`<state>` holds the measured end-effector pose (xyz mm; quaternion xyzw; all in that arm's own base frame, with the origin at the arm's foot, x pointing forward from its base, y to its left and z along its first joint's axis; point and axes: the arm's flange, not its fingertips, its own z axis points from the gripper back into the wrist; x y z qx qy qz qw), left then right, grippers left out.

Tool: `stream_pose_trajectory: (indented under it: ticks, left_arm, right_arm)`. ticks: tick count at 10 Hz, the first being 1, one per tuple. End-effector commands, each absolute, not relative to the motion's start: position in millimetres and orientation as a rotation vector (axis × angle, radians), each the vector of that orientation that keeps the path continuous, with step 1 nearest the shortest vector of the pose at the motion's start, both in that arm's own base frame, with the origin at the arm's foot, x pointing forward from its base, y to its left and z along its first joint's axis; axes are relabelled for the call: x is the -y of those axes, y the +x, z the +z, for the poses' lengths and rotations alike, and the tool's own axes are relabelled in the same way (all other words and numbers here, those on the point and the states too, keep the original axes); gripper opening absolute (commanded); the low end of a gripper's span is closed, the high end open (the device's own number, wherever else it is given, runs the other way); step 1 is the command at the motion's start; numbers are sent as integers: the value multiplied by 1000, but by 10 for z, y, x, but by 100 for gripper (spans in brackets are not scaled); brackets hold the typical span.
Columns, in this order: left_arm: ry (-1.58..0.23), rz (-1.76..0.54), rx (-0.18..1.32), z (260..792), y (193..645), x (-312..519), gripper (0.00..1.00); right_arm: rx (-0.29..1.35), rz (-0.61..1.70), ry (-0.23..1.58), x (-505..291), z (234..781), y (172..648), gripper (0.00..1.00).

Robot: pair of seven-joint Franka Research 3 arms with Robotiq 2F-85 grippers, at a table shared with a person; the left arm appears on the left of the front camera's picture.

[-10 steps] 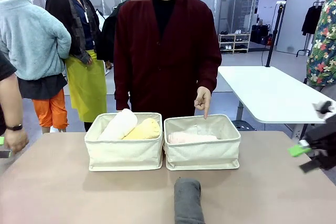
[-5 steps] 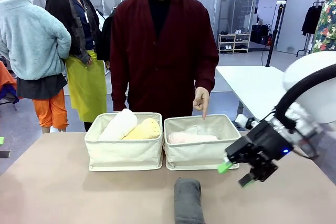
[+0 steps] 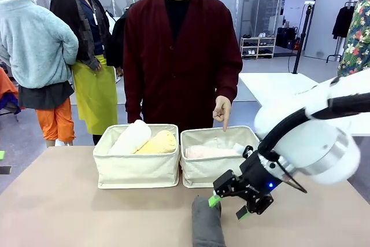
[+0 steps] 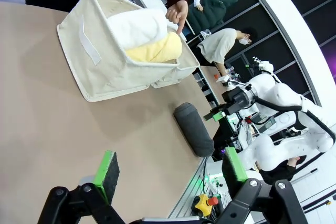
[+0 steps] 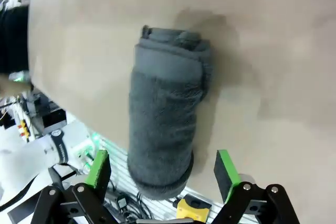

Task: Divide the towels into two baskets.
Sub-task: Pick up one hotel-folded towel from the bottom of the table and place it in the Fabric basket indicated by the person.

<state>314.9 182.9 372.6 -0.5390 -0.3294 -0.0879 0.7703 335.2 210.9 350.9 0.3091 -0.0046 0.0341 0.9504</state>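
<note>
Two cream baskets stand side by side. The left basket [image 3: 137, 170] holds the white towel [image 3: 130, 137] and the yellow towel [image 3: 157, 142]. In the right basket [image 3: 222, 172] lies the pink towel [image 3: 208, 152]. The dark grey towel [image 3: 206, 225] lies on the table in front of them. My right gripper [image 3: 228, 207] hovers open just above and right of its far end. In the right wrist view the grey towel [image 5: 165, 114] lies between the spread pads of this gripper [image 5: 162, 168]. My left gripper [image 4: 170, 167] is open and holds nothing, well back from the left basket [image 4: 100, 56].
A person in a dark red cardigan stands behind the baskets, one hand [image 3: 222, 111] pointing down at the right basket's far rim. Dressed mannequins stand at the back left. A white table [image 3: 289, 99] is at the back right. The brown tabletop [image 3: 69, 212] is bare at front left.
My right arm has swung in from the right edge, down and leftward, until its open gripper is over the grey towel. The towels, baskets and pointing hand have stayed put.
</note>
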Motion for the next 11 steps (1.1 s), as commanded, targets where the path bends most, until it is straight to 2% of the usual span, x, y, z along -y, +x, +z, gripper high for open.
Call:
stream_pose_trajectory:
  ticks: [1,7,8,9,10,11]
  left_arm:
    - [-1186,-185,727,3747,3124,-1831,100]
    - [-1186,-185,727,3747,3124,-1831,100]
    - [-1186,-185,727,3747,3124,-1831,100]
    - [-1186,-185,727,3747,3124,-1831,100]
    - [-1186,-185,727,3747,3124,-1831,100]
    - [-1186,-185,727,3747,3124,-1831,100]
  right_arm:
    - [5,13,591,-2089,3195,2981,100]
    - [44,25,615,-2386,2956,2982,100]
    - [44,30,624,-2412,2943,2988,87]
    - [44,41,622,-2443,2929,2991,61]
    - [44,49,626,-2467,2930,2996,27]
    - [46,51,623,-2488,2930,3002,2]
